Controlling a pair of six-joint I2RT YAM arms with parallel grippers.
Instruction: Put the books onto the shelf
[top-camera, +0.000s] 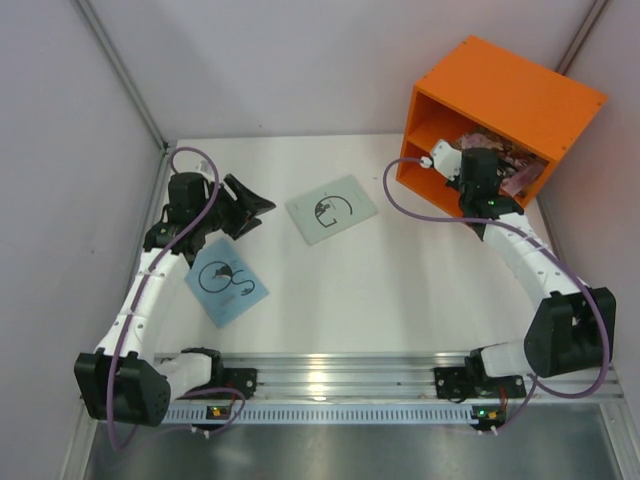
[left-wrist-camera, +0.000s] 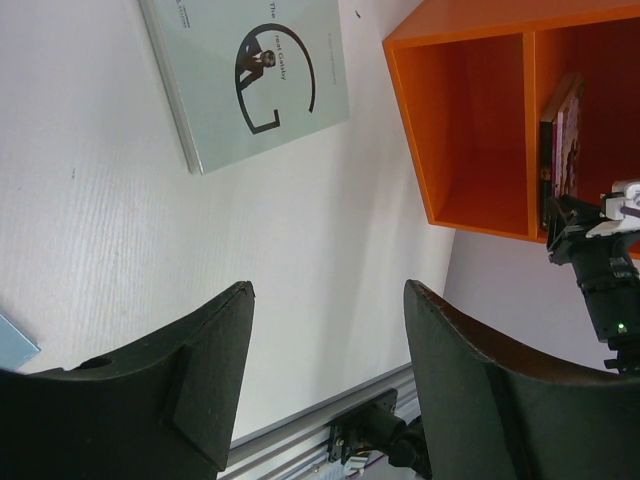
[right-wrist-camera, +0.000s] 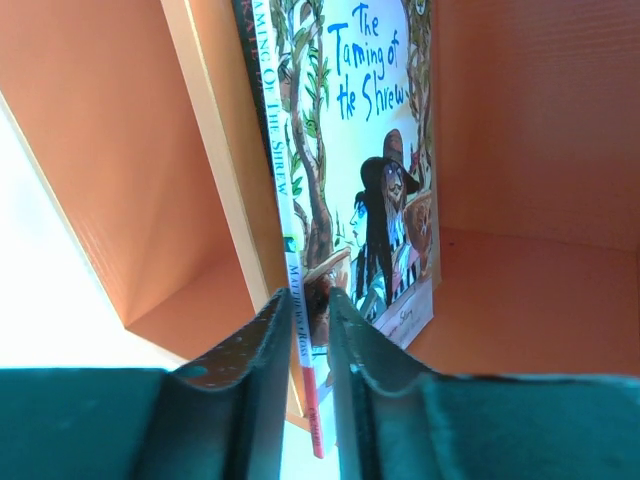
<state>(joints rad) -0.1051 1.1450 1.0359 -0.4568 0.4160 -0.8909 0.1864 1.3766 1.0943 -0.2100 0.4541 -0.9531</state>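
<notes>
Overall: white tabletop (top-camera: 400, 290), pale lilac walls (top-camera: 300, 60), orange shelf (top-camera: 510, 85) far right.

Bright orange shelf (top-camera: 505, 95). Pale green book (top-camera: 331, 209), blk swirl mark. Light blue book (top-camera: 227, 281), different blk swirl. Illustrated book (right-wrist-camera: 370, 150): blue title, green vines, wht/red spine.

The white table (top-camera: 400, 290) carries an orange shelf (top-camera: 505, 105) at its 2 o'clock corner, open front facing about 7 o'clock. A green book (top-camera: 332, 208) lies flat near 12 o'clock and a blue book (top-camera: 227, 281) at 9 o'clock, well apart. An illustrated book (right-wrist-camera: 370, 150) lies against the divider in the shelf's upper compartment.
</notes>
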